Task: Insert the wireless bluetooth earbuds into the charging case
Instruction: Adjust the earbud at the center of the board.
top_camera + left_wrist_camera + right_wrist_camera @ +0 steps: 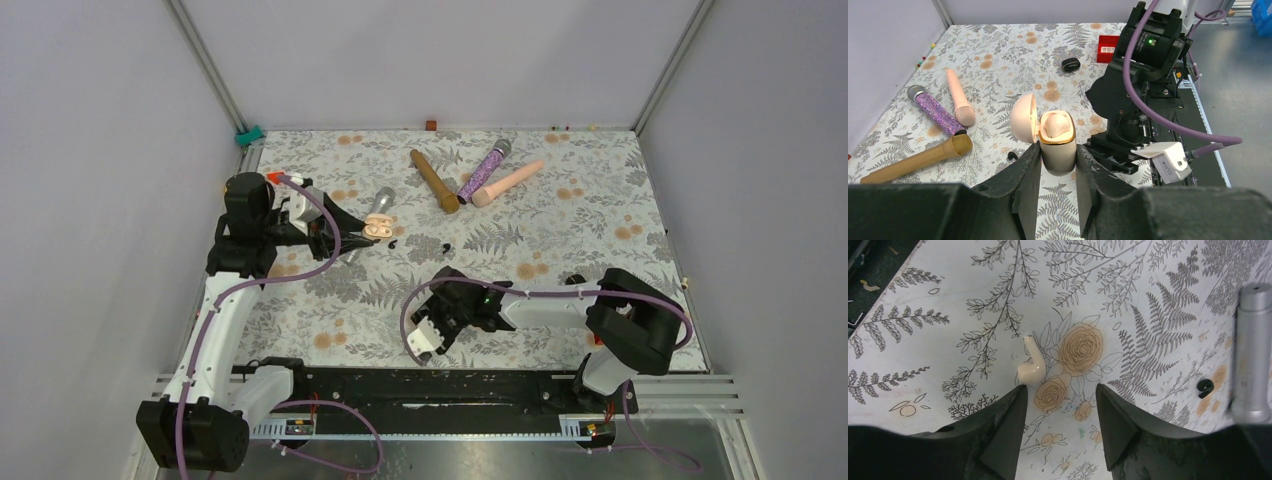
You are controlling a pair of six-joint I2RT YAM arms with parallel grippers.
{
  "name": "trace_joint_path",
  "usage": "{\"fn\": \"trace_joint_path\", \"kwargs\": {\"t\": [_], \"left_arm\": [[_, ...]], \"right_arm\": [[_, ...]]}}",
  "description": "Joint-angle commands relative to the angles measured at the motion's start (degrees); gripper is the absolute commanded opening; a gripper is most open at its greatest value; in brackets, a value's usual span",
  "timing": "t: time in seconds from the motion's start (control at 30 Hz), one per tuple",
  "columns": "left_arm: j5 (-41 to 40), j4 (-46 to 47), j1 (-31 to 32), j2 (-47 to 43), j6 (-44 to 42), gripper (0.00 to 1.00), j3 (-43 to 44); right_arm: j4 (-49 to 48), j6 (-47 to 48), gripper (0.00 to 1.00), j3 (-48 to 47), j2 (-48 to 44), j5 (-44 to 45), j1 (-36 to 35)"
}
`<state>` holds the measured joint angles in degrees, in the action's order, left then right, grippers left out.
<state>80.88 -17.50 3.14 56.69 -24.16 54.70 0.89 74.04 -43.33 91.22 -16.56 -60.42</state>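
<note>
My left gripper (1058, 152) is shut on the cream charging case (1058, 142) at the table's left (377, 230). The case stands upright with its lid (1023, 119) swung open, and a cream moulded shape shows inside. Tiny black earbuds lie on the cloth beside the case (392, 243) and a little further right (445, 247); one shows by my left fingertip (1011, 155). My right gripper (1060, 390) is open and points down at the cloth (445, 300). A small cream earbud-shaped piece with a stem (1030, 367) lies just beyond its left fingertip.
Brown (433, 180), purple glitter (483, 170) and pink (508, 183) microphones lie at the back. A silver microphone (380, 200) lies behind the case; its handle (1252, 355) is to my right gripper's right. A round black pebble (1071, 64) and a red box (1108, 48) lie further off.
</note>
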Motion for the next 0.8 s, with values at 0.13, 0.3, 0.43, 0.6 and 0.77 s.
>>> {"fn": "trace_joint_path", "kwargs": {"t": [0.13,0.3,0.43,0.6,0.77], "left_arm": [[3.4,2.1,-0.3,-0.7,-1.0,0.00,-0.1],[3.5,2.1,-0.3,-0.7,-0.8,0.00,-0.1],[3.6,2.0,-0.3,-0.6,-0.8,0.00,0.0],[3.7,2.0,-0.2,-0.5,-0.8,0.00,0.0],[3.9,2.0,-0.2,-0.3,-0.8,0.00,0.0]], "right_arm": [[2.5,14.3,0.58,5.7,0.9,0.0,-2.4],[4.8,15.9,0.55,6.2,-0.1,-1.9,-2.5],[8.6,16.7,0.53,5.1,-0.3,-3.6,-2.5],[13.1,17.3,0.50,3.6,-0.1,-5.9,-2.6],[11.3,15.8,0.49,3.2,0.8,-6.0,-2.7]]}}
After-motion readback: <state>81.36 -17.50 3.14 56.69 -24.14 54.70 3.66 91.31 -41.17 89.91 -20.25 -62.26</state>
